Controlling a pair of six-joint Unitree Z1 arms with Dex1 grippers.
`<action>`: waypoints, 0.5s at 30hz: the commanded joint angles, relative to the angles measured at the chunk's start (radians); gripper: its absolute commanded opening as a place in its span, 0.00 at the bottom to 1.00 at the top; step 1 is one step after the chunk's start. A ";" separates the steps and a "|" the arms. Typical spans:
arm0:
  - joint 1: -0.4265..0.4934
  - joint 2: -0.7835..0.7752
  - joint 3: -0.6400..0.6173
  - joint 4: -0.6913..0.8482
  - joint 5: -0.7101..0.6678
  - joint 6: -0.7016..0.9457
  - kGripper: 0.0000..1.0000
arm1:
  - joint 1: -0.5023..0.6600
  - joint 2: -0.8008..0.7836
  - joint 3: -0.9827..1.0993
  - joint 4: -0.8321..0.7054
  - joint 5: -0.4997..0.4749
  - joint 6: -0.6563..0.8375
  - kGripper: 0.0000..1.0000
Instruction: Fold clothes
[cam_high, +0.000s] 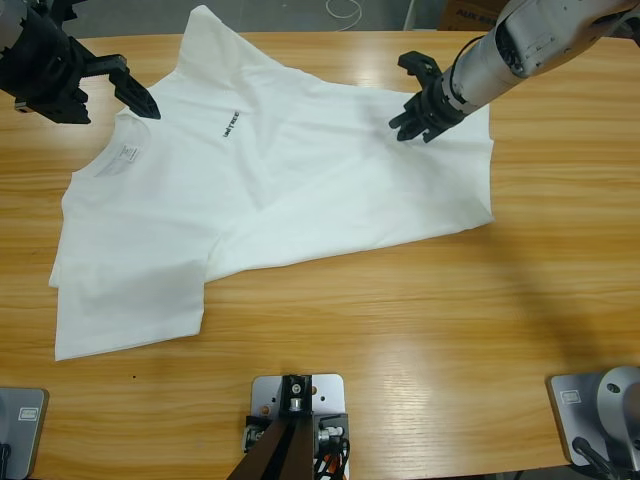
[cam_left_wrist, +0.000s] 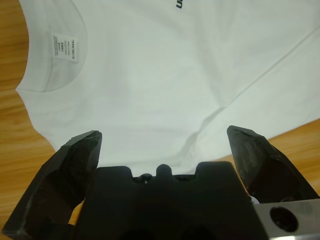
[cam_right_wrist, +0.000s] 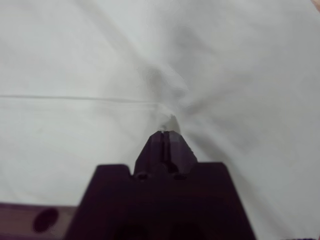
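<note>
While the left gripper (cam_high: 125, 85) hangs wide open and empty beside the collar (cam_high: 122, 158), the white T-shirt (cam_high: 270, 190) lies spread across the wooden table (cam_high: 400, 320) — the right gripper (cam_high: 418, 125), jaws closed, pinches fabric near the hem, presumably to begin a fold.

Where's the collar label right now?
High view, left: the collar label lies inside the T-shirt neck, just below the open left gripper.
</note>
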 joint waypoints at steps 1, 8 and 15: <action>-0.019 0.049 0.024 -0.017 -0.014 -0.015 0.98 | 0.025 -0.112 0.040 0.033 -0.011 0.015 0.00; -0.030 -0.023 0.048 -0.017 -0.014 -0.061 0.98 | 0.243 -0.431 0.240 0.144 0.028 0.251 0.00; -0.055 -0.098 0.152 -0.024 -0.013 -0.116 0.98 | 0.213 -0.350 0.271 0.047 -0.155 0.283 0.88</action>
